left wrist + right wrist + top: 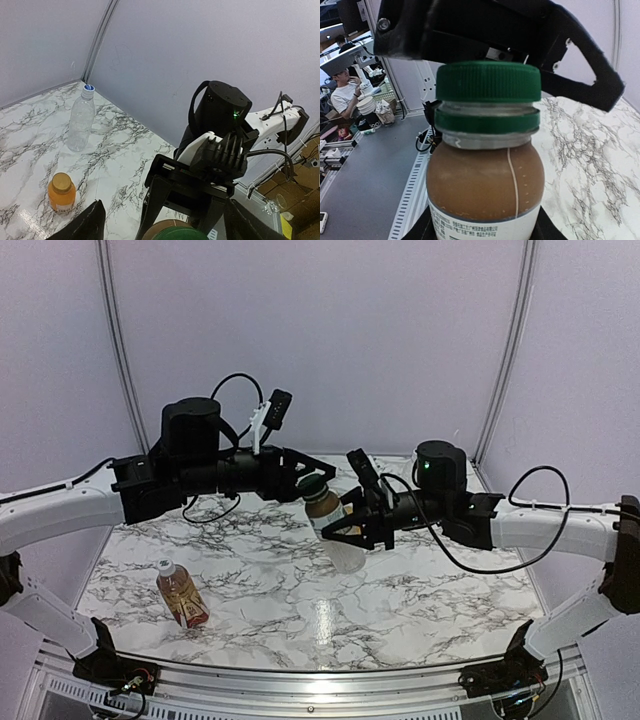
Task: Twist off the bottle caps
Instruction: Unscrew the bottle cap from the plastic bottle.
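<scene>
My right gripper (347, 530) is shut on a short bottle (485, 185) of brown liquid with a white label and holds it tilted above the table's middle. The bottle's dark green cap (487, 80) sits on the neck. My left gripper (166, 212) is open around that cap (172, 234), its fingers (87, 224) standing apart from it on both sides. An amber tea bottle (181, 596) with a white cap lies on the table at the front left. In the left wrist view an orange juice bottle (61, 194) and a tall clear bottle (80, 121) with a white and blue cap stand upright.
The marble table (420, 590) is enclosed by pale walls at the back and sides. A metal rail (300, 680) runs along its near edge. Both arms meet over the middle. Cables loop off each wrist.
</scene>
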Action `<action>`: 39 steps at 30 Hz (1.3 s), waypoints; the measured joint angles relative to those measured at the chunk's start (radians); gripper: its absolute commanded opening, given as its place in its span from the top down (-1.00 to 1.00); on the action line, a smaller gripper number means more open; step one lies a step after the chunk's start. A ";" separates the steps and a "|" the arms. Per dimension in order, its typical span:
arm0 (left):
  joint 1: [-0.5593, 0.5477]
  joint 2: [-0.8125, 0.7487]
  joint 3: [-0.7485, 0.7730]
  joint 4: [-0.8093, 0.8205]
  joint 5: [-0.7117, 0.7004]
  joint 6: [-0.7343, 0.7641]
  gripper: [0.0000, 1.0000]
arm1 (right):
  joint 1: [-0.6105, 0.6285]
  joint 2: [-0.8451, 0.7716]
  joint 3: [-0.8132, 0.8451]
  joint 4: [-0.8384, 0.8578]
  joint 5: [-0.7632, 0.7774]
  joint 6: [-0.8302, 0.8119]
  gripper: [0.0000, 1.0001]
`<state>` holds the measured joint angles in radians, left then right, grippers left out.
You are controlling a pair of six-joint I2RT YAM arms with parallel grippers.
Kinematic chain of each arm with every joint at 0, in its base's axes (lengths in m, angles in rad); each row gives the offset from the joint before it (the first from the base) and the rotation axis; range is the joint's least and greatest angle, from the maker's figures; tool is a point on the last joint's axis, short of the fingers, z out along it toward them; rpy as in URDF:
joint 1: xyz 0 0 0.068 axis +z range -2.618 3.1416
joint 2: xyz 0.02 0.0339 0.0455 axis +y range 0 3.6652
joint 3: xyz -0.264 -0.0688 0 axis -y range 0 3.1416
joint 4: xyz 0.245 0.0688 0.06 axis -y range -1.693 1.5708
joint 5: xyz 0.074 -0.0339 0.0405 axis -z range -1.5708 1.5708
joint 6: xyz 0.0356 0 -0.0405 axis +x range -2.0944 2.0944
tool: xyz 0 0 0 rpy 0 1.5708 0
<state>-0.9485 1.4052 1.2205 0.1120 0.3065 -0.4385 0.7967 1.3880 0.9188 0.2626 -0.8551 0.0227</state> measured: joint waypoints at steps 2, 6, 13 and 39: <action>0.004 -0.015 -0.005 0.006 0.035 0.031 -0.74 | 0.000 0.006 0.000 0.018 -0.038 0.012 0.59; 0.009 -0.048 -0.029 0.028 0.117 0.106 -0.76 | 0.000 0.017 0.000 0.047 -0.106 0.039 0.59; 0.010 -0.074 -0.061 0.043 0.257 0.243 -0.74 | -0.001 0.036 0.000 0.107 -0.211 0.101 0.58; 0.034 -0.026 -0.058 0.053 0.435 0.305 -0.22 | -0.001 0.073 -0.002 0.209 -0.352 0.213 0.58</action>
<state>-0.9150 1.3788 1.1629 0.1654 0.7410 -0.1333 0.7959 1.4609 0.9173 0.4713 -1.2072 0.2356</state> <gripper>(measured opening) 0.613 0.398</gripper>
